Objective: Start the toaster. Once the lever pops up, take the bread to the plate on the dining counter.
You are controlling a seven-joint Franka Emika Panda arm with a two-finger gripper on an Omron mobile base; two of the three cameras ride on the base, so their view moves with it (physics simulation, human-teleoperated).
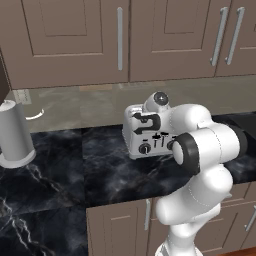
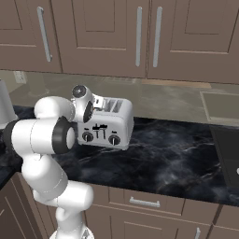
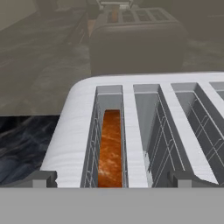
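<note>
Right now, in the left base view, the toaster (image 1: pixel 145 135) stands on the black marble counter (image 1: pixel 60 160) near the back wall, with the white arm (image 1: pixel 200 150) bent just in front of it and hiding its right side. A tall grey canister (image 1: pixel 15 134) stands far to the left, well apart from the toaster. Brown cabinets (image 1: pixel 75 40) hang above.

From the right base view, the toaster (image 2: pixel 106 125) shows two black knobs and sliders on its front; the arm's wrist hangs over its left end.

Looking down in the hand view, the gripper (image 3: pixel 111 179) hangs released, its two tips spread wide, just above the toaster (image 3: pixel 131 109). The bread (image 3: pixel 110 151) sits down inside the leftmost slot.
</note>
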